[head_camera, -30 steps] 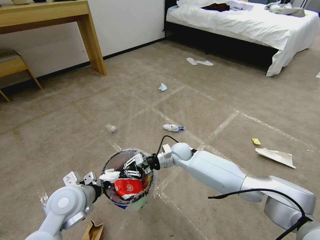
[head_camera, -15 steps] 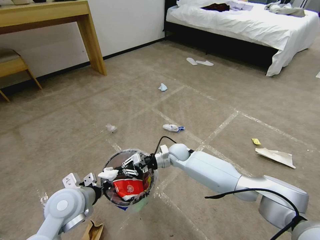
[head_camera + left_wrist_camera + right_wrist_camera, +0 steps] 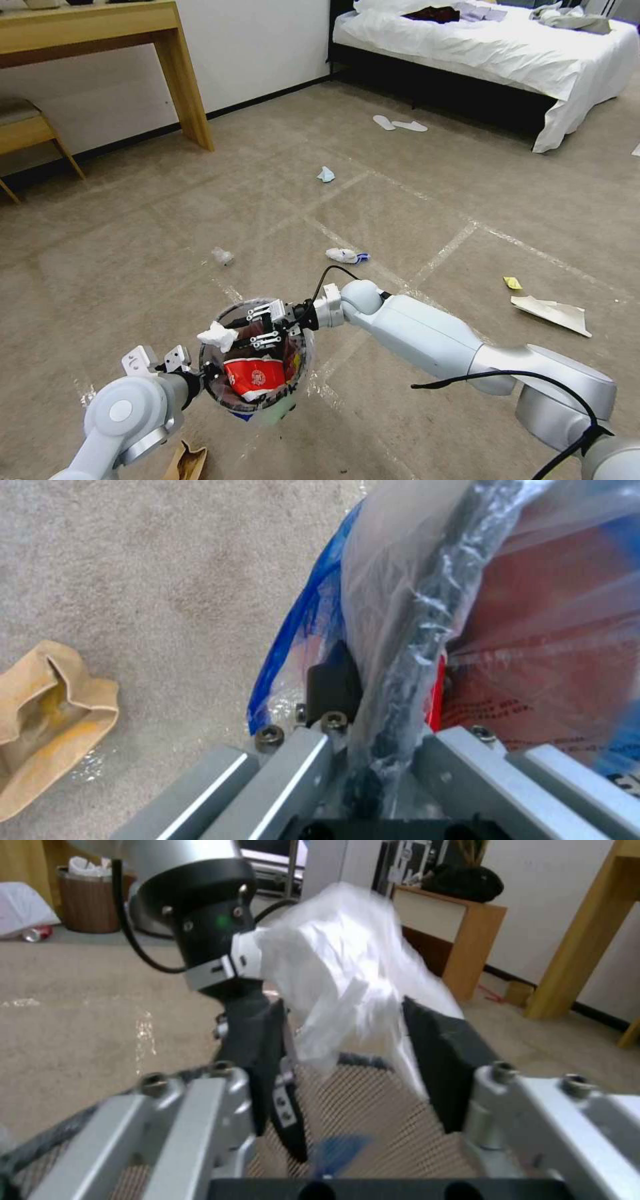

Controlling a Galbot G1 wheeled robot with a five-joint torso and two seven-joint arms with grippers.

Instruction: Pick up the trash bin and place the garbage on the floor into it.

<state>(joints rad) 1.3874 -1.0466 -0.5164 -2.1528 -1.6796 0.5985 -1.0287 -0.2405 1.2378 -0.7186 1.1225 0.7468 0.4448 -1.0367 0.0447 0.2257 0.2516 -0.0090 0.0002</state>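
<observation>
My left gripper (image 3: 200, 377) is shut on the near-left rim of the trash bin (image 3: 293, 373); the left wrist view shows the lined rim (image 3: 413, 630) pinched between its fingers. The bin hangs above the floor (image 3: 433, 200) with a red-and-white wrapper (image 3: 255, 377) inside. Over the bin's mouth my right gripper (image 3: 235, 328) is opening to let go of a crumpled white tissue (image 3: 217, 335) (image 3: 333, 965). More garbage lies on the carpet: a tissue (image 3: 222, 255), a white-and-blue wrapper (image 3: 345, 255), a bluish tissue (image 3: 325, 175), a yellow scrap (image 3: 512, 283), torn paper (image 3: 551, 312) and brown cardboard (image 3: 187, 461) (image 3: 47, 725).
A wooden desk (image 3: 180, 80) and a low stool (image 3: 27, 130) stand at the back left wall. A bed (image 3: 500, 53) fills the back right, with white slippers (image 3: 399, 124) in front of it. Open carpet lies between them.
My right gripper has moved a little over the bin and is letting the tissue go. The bin and left arm have barely moved.
</observation>
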